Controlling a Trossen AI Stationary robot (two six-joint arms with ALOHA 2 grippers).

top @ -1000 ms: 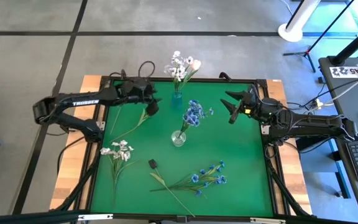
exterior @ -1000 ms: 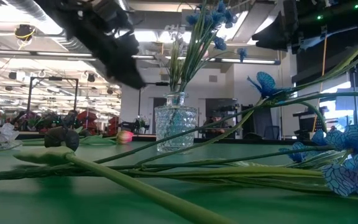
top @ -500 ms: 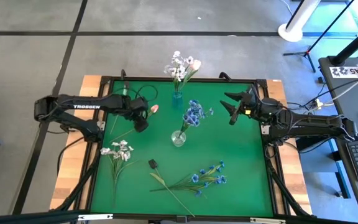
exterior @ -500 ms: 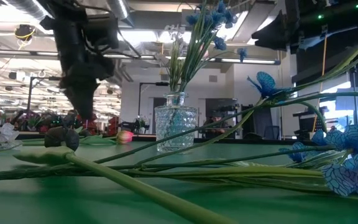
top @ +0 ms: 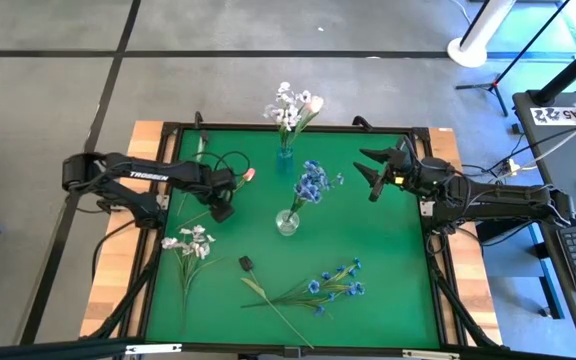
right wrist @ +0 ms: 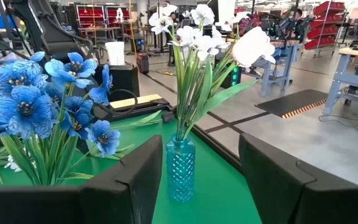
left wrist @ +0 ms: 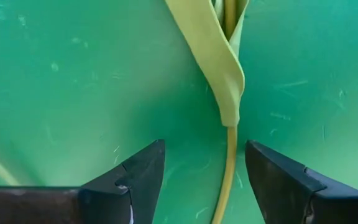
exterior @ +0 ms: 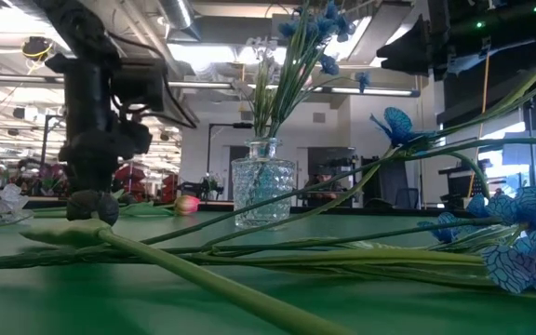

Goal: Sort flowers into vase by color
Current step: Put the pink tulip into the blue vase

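Observation:
A pink tulip lies on the green table at the left, with its bud (top: 249,174) toward the far side. Its stem (left wrist: 229,165) and a leaf (left wrist: 221,68) run toward the near left. My left gripper (top: 221,210) points straight down over that stem, open, one finger on each side and clear of it. A white spray (top: 190,243) and a blue spray (top: 328,285) lie flat nearer the front. A clear vase (top: 287,222) holds blue flowers (top: 311,183). A teal vase (right wrist: 180,168) at the far edge holds white flowers (top: 290,105). My right gripper (top: 373,170) waits open and level at the right.
A small dark lump (top: 245,263) lies on the table between the white and blue sprays. A black raised frame (top: 426,240) borders the table. The two vases stand close together at mid-table and at the far edge.
My left gripper has come down and moved toward the near left, from beside the tulip's bud along its stem. It has tipped over until it points straight down. The flowers have stayed where they were.

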